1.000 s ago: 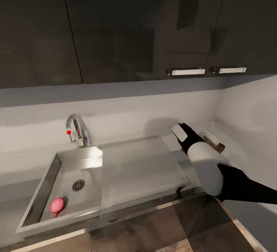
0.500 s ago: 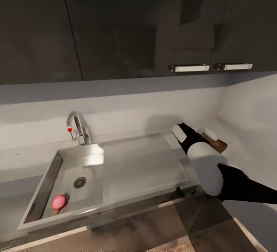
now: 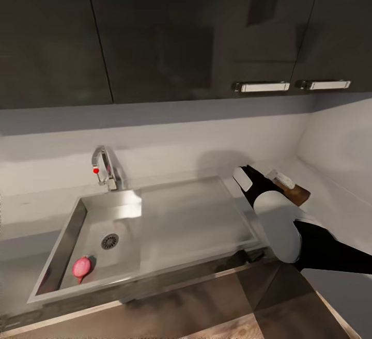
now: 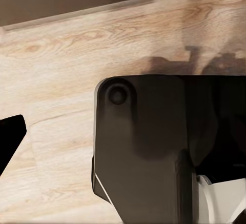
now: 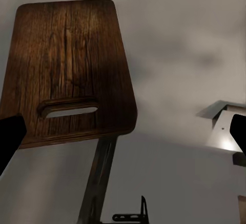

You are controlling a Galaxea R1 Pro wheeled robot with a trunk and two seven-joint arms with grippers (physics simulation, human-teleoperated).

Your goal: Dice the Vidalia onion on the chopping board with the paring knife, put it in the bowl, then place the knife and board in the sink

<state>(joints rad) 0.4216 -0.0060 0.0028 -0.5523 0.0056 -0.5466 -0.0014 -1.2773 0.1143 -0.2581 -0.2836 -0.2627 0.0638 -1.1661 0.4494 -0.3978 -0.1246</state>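
The pinkish Vidalia onion [image 3: 81, 267] lies in the near left corner of the steel sink [image 3: 67, 235], close to the round drain. The brown chopping board [image 3: 299, 195] rests on the grey countertop [image 3: 330, 210] to the right of the drainboard. My right gripper [image 3: 261, 180] hovers open over the board's near end with nothing in it. In the right wrist view the chopping board [image 5: 66, 65] shows its handle slot, and the right gripper [image 5: 123, 137] has its dark fingertips [image 5: 10, 137] wide apart. The left gripper [image 4: 123, 137] hangs open above wooden floor. The paring knife and the bowl are out of view.
A curved chrome tap [image 3: 106, 167] with a red dot stands behind the basin. Dark wall cabinets [image 3: 196, 34] hang above the counter, with two bar handles [image 3: 261, 87] at the right. The robot's dark base [image 4: 148, 152] sits under the left wrist. Wooden floor [image 3: 217, 308] runs along the counter front.
The whole picture has shifted a little, so the camera has moved. The right arm stays over the board's near end, and the onion lies where it was in the sink.
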